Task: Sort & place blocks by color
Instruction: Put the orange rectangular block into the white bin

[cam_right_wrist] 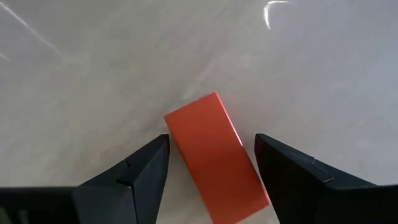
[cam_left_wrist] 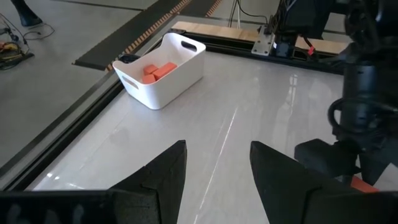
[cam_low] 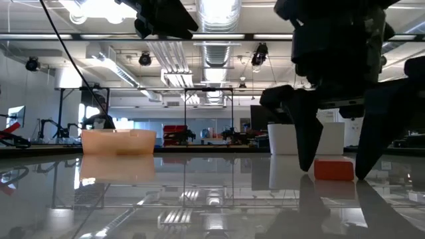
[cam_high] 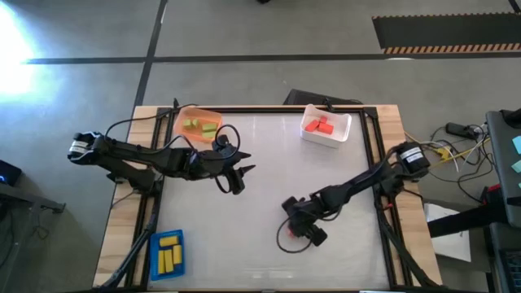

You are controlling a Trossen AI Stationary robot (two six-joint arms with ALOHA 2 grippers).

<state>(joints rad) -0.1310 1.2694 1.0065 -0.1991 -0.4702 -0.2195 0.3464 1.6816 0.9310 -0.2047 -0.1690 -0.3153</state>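
Note:
A red block (cam_right_wrist: 214, 162) lies flat on the white table, near its front right. My right gripper (cam_right_wrist: 211, 146) is open and tilted down over it, one finger on each side of the block (cam_low: 333, 170); gaps show, so it touches nothing. My left gripper (cam_left_wrist: 217, 162) hangs open above the table's middle left (cam_high: 236, 175) with nothing between its fingers. Other blocks lie in trays: green ones (cam_high: 199, 126), red ones (cam_high: 319, 124) and yellow ones (cam_high: 169, 254).
An orange tray (cam_high: 183, 114) stands at the far left, a white tray (cam_high: 342, 134) at the far right and a blue tray (cam_high: 155, 248) at the near left corner. A wooden frame (cam_high: 391, 122) borders the table. Bare tabletop lies between the arms.

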